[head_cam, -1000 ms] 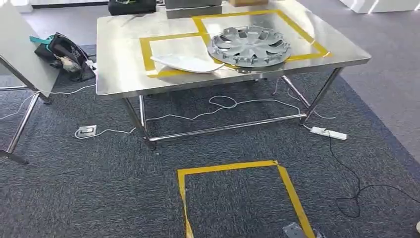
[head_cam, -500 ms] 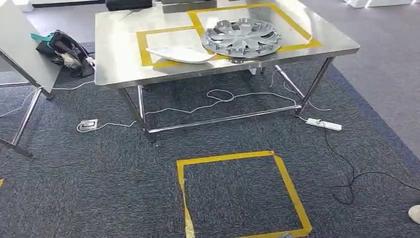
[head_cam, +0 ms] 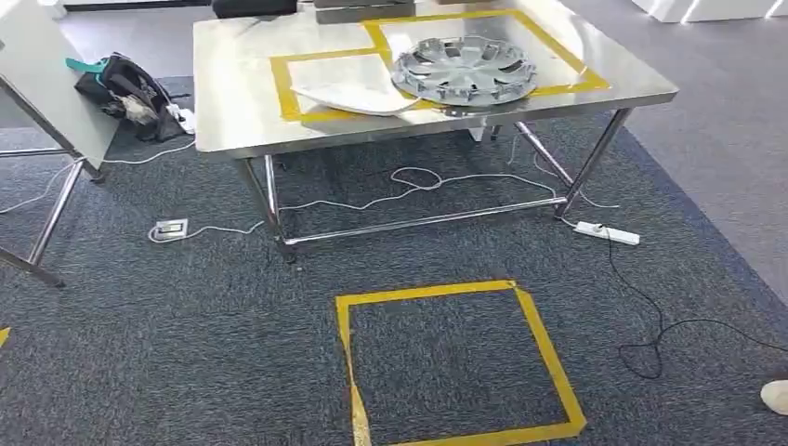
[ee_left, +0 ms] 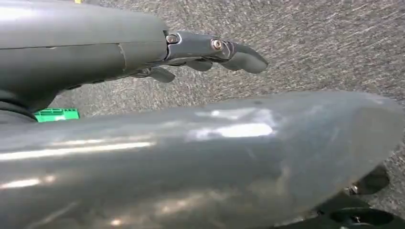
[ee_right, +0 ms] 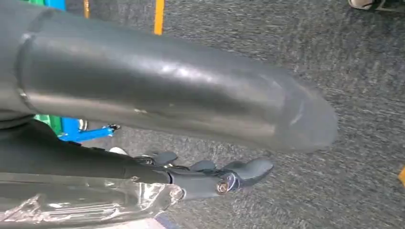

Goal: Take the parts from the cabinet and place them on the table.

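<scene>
Two rigid parts, hubcap (head_cam: 465, 68) and white panel (head_cam: 353, 96), near the table's (head_cam: 232, 139) front edge; likely light, rim-gripped. Left hand (ee_left: 210, 52) and right hand (ee_right: 210, 176) hold nothing, fingers apart.

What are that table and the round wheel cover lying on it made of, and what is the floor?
The table looks like brushed steel: a shiny top with glare, on bright tube legs. The wheel cover is silver-grey with a dull sheen, probably painted plastic, though metal is possible. The floor is dark speckled carpet with a fuzzy weave.

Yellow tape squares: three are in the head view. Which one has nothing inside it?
The floor square on the carpet; both table squares hold parts, a white panel and a hubcap.
</scene>
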Available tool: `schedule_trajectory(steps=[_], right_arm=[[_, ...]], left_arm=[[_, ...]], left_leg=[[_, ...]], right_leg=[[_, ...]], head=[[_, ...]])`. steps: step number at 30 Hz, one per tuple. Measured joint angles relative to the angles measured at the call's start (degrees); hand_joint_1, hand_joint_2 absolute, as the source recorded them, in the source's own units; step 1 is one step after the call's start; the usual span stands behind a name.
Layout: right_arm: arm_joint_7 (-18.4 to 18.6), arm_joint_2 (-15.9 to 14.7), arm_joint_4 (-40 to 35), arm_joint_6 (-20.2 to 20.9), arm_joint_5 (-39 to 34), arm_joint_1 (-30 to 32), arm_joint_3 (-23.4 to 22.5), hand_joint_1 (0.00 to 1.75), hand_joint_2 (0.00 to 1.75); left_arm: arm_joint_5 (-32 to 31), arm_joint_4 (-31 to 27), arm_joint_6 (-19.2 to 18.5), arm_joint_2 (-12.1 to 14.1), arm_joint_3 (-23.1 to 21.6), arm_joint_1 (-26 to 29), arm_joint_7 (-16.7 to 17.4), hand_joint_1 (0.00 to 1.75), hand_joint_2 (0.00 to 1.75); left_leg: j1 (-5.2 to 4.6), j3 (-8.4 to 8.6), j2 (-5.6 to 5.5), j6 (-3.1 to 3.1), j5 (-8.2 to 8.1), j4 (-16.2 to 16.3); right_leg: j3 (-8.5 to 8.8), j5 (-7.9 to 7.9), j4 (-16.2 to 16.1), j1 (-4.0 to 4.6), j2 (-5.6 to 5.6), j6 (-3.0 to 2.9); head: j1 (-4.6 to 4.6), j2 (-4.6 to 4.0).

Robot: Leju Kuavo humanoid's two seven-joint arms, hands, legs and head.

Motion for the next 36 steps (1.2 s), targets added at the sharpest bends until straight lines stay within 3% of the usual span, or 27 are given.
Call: schedule_trajectory(steps=[2,3,4,6,7,8,9,11,12,13,14,17,18,19,20,22,23,24,26,27,28,29,32,33,34,35,36], right_arm=[[0.17,0.04,0.00,0.35,0.48,0.08,0.15,0.00,0.00],[0.24,0.04,0.02,0.55,0.59,0.11,0.28,0.00,0.00],[0.37,0.04,0.02,0.79,0.70,0.14,0.46,0.00,0.00],[0.68,0.07,0.07,1.33,1.11,0.13,0.59,0.00,0.00],[0.76,0.13,0.11,1.55,1.18,0.15,0.72,0.00,0.00],[0.91,0.13,0.17,1.70,1.25,0.19,0.89,0.00,0.00],[1.05,0.13,0.22,1.88,1.33,0.23,0.96,0.00,0.00],[1.07,0.13,0.24,2.08,1.35,0.22,1.03,0.00,0.00],[1.07,0.15,0.24,2.23,1.35,0.20,1.11,0.00,0.00],[1.07,0.68,0.39,2.47,1.35,0.18,1.27,0.00,0.00],[1.07,0.79,0.44,2.47,1.35,0.15,1.40,0.00,0.00],[1.11,0.83,0.46,2.69,1.64,0.27,1.49,0.00,0.00],[1.09,0.85,0.46,2.73,1.79,0.28,1.53,0.00,0.00],[1.05,0.85,0.46,2.73,1.86,0.21,1.57,0.00,0.00],[1.05,0.85,0.46,2.73,1.97,0.19,1.62,0.00,0.00],[1.05,0.85,0.46,2.84,2.01,0.32,1.73,0.00,0.00],[1.05,0.85,0.46,2.84,2.03,0.35,1.75,0.00,0.00],[1.05,0.85,0.46,2.86,2.05,0.31,1.77,0.00,0.00],[1.05,0.85,0.46,2.88,2.08,0.20,1.90,0.00,0.00],[1.03,0.85,0.46,2.88,2.10,0.16,1.92,0.00,0.00],[1.03,0.85,0.44,2.91,2.10,0.14,1.92,0.00,0.00],[1.03,0.85,0.46,2.93,2.12,0.18,1.92,0.00,0.00],[1.03,0.85,0.44,3.04,2.08,0.09,1.94,0.00,0.00],[1.05,0.85,0.44,3.06,2.03,0.08,1.94,0.00,0.00],[1.03,0.85,0.44,3.10,1.99,0.04,1.94,0.00,0.00],[1.03,0.85,0.44,3.15,1.94,0.12,1.94,0.00,0.00],[1.03,0.85,0.44,3.36,1.81,0.20,1.94,0.00,0.00]], left_arm=[[0.04,0.00,0.11,-0.07,0.00,0.01,0.24,0.00,0.00],[0.04,0.00,0.11,-0.13,0.00,-0.06,0.35,0.00,0.00],[0.07,0.00,0.17,-0.13,0.00,-0.07,0.39,0.00,0.00],[0.04,0.02,0.15,-0.33,0.00,0.02,0.46,0.00,0.00],[0.04,0.02,0.13,-0.37,0.00,0.05,0.48,0.00,0.00],[0.04,0.02,0.13,-0.46,0.00,0.10,0.48,0.00,0.00],[0.04,0.00,0.11,-0.48,0.00,0.13,0.50,0.00,0.00],[0.04,0.00,0.07,-0.57,0.00,0.04,0.53,0.00,0.00],[0.02,0.02,0.02,-0.59,0.00,-0.06,0.53,0.00,0.00],[0.02,0.04,0.02,-0.35,0.00,-0.15,0.53,0.00,0.00],[-0.04,0.04,0.00,-0.39,-0.02,-0.26,0.53,0.00,0.00],[-0.13,0.04,-0.02,-0.39,-0.07,-0.11,0.66,0.00,0.00],[-0.13,0.04,-0.02,-0.37,-0.07,-0.07,0.72,0.00,0.00],[-0.13,0.04,-0.04,-0.48,-0.09,-0.04,0.72,0.00,0.00],[-0.13,0.04,-0.05,-0.55,-0.13,-0.14,0.74,0.00,0.00],[-0.13,0.04,-0.07,-0.57,-0.22,-0.32,0.74,0.00,0.00],[-0.13,0.04,-0.07,-0.59,-0.28,-0.27,0.74,0.00,0.00],[-0.13,0.04,-0.07,-0.59,-0.33,-0.15,0.74,0.00,0.00],[-0.13,0.04,-0.07,-0.59,-0.35,-0.01,0.74,0.00,0.00],[-0.15,0.04,-0.07,-0.59,-0.35,-0.04,0.74,0.00,0.00],[-0.18,0.04,-0.09,-0.61,-0.35,-0.14,0.74,0.00,0.00],[-0.20,0.04,-0.09,-0.63,-0.35,-0.46,0.74,0.00,0.00],[-0.24,0.04,-0.11,-0.63,-0.37,-0.22,0.74,0.00,0.00],[-0.35,0.04,-0.11,-0.66,-0.42,-0.15,0.87,0.00,0.00],[-0.39,0.04,-0.11,-0.66,-0.48,-0.05,0.92,0.00,0.00],[-0.48,0.07,-0.11,-0.50,-0.65,-0.15,1.07,0.00,0.00],[-0.72,0.07,-0.11,-0.55,-0.87,-0.36,1.09,0.00,0.00]], left_leg=[[0.31,-0.05,-0.09,0.68,0.77,-0.59],[0.62,0.01,-0.12,0.85,1.10,-0.72],[0.76,-0.24,-0.32,1.07,1.25,-0.71],[0.81,-0.65,-0.67,1.07,1.45,-0.68],[0.84,-0.86,-0.94,0.90,1.58,-0.65],[0.91,-0.97,-1.30,0.72,1.69,-0.64],[1.04,-1.02,-1.79,0.58,1.76,-0.60],[1.57,-1.00,-3.08,-0.03,1.78,-0.36],[1.72,-1.06,-3.62,-0.52,1.60,-0.04],[1.51,-1.51,-4.11,-1.13,1.58,0.18],[1.55,-2.04,-4.74,-1.48,1.71,0.71],[1.98,-2.84,-6.61,-2.56,2.31,0.56],[1.98,-3.02,-5.51,-2.76,1.73,1.05],[1.71,-4.06,-2.79,-3.02,0.06,3.16],[1.73,-6.06,-1.36,-3.29,-2.37,7.32],[1.76,-10.35,-0.67,-3.42,-6.32,16.45],[1.77,-11.61,-0.66,-3.37,-6.97,19.22],[1.75,-11.26,-0.64,-3.22,-5.97,18.87],[1.63,-7.24,-0.21,-2.67,-1.37,11.37],[1.39,-4.29,1.10,-2.27,0.95,6.03],[0.97,-2.21,4.23,-1.92,1.40,2.10],[0.52,-1.96,4.47,-1.75,1.02,0.71],[0.41,-2.75,2.63,-1.00,1.31,0.97],[0.75,-2.44,1.95,-0.47,1.74,0.58],[1.05,-2.62,1.57,-0.21,1.91,0.54],[1.13,-2.79,0.99,0.10,2.09,0.54],[1.13,-2.99,0.26,0.26,2.17,0.55]], right_leg=[[0.01,0.22,-0.18,0.05,-0.19,0.46],[-0.83,-0.96,0.68,0.06,0.04,0.62],[-1.87,-3.57,3.56,0.11,0.09,0.71],[-5.63,-9.06,13.93,-0.02,0.06,0.92],[-7.09,-10.80,18.14,-0.04,0.07,0.98],[-7.34,-11.25,19.75,-0.07,0.07,1.01],[-5.94,-10.36,18.30,-0.08,0.10,1.05],[0.58,-6.06,8.03,-0.39,0.87,1.21],[3.66,-5.04,2.67,-0.82,2.60,1.51],[4.54,-6.96,1.35,-1.18,6.31,1.90],[4.77,-6.59,1.39,-1.10,5.43,0.91],[4.30,-6.54,2.11,-0.66,3.41,-0.28],[4.33,-6.39,1.89,-0.89,2.55,-0.86],[4.28,-6.37,1.87,-0.72,1.97,-1.35],[4.12,-6.34,1.88,-0.54,1.19,-1.67],[3.92,-6.32,1.89,-0.19,-0.55,-1.94],[3.83,-6.32,1.91,-0.03,-1.37,-1.99],[3.83,-6.34,1.91,0.12,-2.13,-2.06],[3.95,-6.33,1.90,0.33,-3.34,-2.08],[4.11,-6.35,1.90,0.37,-3.90,-2.05],[4.22,-6.38,1.89,0.52,-4.41,-2.00],[4.00,-6.56,2.29,0.98,-5.01,-1.71],[4.39,-6.32,1.77,0.92,-6.91,-1.06],[4.35,-6.59,1.89,0.90,-6.96,-0.64],[3.54,-7.85,3.24,0.71,-3.62,-0.12],[2.23,-10.17,6.70,0.58,-1.33,-0.03],[0.07,-12.77,11.78,0.56,-0.33,0.04]], head=[[-0.04,0.00],[0.02,0.00],[0.18,0.00],[0.15,0.00],[0.26,0.00],[0.17,0.00],[0.20,0.00],[0.20,0.00],[0.22,0.00],[0.48,0.00],[0.35,0.02],[0.09,0.00],[0.07,0.00],[-0.35,0.00],[-0.68,0.00],[-0.68,0.00],[-0.72,0.00],[-0.70,0.00],[-0.72,0.00],[-0.70,0.00],[-0.74,0.00],[-0.94,0.00],[-0.79,0.00],[-0.94,0.00],[-0.70,0.00],[-0.61,0.00],[-0.61,0.00]])
